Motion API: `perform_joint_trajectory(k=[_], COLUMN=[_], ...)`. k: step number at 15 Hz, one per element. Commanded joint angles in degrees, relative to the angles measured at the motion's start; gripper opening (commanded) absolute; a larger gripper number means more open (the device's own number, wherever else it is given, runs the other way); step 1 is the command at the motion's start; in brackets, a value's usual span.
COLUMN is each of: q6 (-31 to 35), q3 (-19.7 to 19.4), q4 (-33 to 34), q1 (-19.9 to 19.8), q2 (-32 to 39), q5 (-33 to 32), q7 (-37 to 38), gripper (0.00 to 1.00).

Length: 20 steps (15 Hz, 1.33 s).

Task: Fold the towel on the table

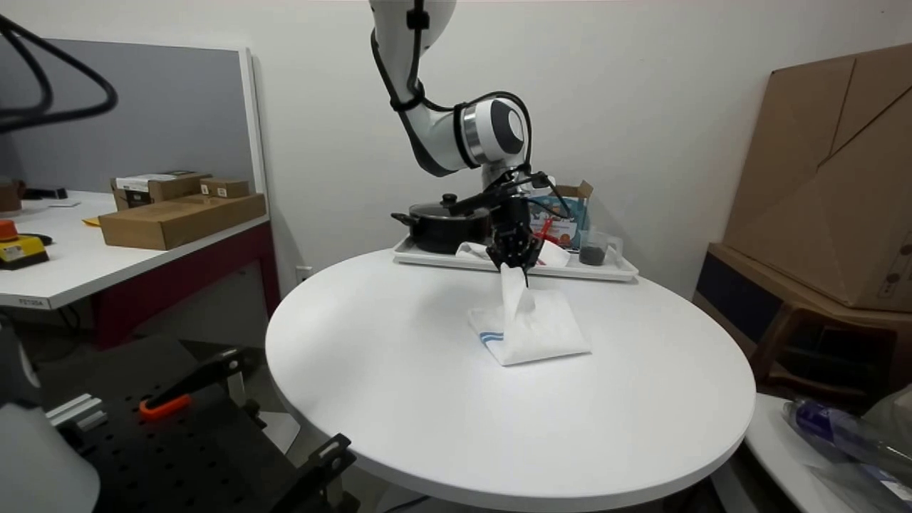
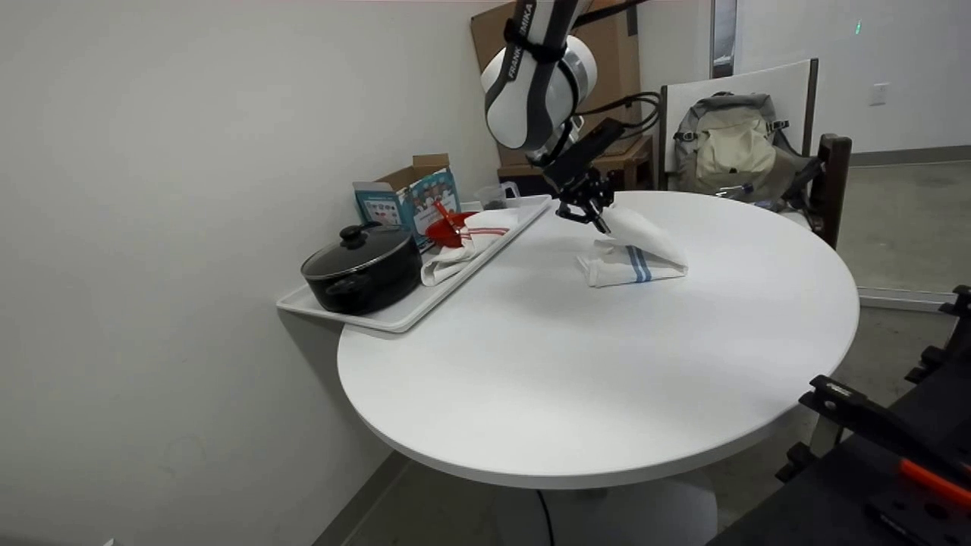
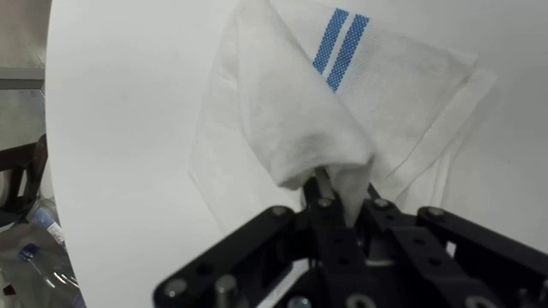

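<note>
The towel [image 1: 548, 331] is lying on the round white table [image 1: 399, 399], on the half closer to the edge where a white tray [image 2: 413, 307] is sitting, and it is lying apart from that tray. A robot arm [image 1: 442, 135] is hanging over this side, with the gripper [image 3: 348, 182] pointing down right above the towel and pinching a raised flap [image 2: 643, 236] of it. In the wrist view I'm seeing the two fingers [image 3: 327, 214] standing slightly apart, with the towel's fabric filling the gap between them. From their tips the flap is sloping down to the rest of the towel; in both exterior views it is standing up off the table while the other layers are lying flat. Those layers are spreading out beneath the fingertips, mostly on the side away from the tray. Two blue stripes [image 3: 347, 52] are running across the flat part and disappearing under the flap's edge. In the wrist view the table's curved edge is passing at the left, apart from the towel. On the tray, a black lidded pot [image 2: 364, 273], a red bowl [image 2: 441, 233], a cloth with red stripes [image 2: 453, 264] and a clear cup [image 1: 593, 251] are resting; an open box [image 2: 432, 201] is standing near the pot.
</note>
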Motion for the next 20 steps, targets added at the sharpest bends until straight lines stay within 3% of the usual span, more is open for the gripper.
perform_joint_trajectory(k=[1, 7, 9, 12, 13, 17, 20], q6=[0.1, 4.1, 6.6, 9.5, 8.2, 8.4, 6.4], q3=[-0.2, -0.2, 0.0, 1.6, 2.3, 5.4, 5.6], q4=[1.3, 1.0, 0.8, 0.4, -9.7, -18.4, -25.9], q1=[1.6, 1.9, 1.7, 0.4, 0.8, -2.9, -4.9], q2=[0.8, 1.0, 1.1, 1.1, -10.3, -19.3, -28.2], q5=[-1.9, -2.9, -2.5, -0.1, 1.3, 6.8, 7.9], q7=[1.4, 1.4, 1.4, -0.3, -0.6, -4.6, -7.1], gripper=[0.44, 0.90, 0.99, 1.00, 1.00, 1.00, 1.00])
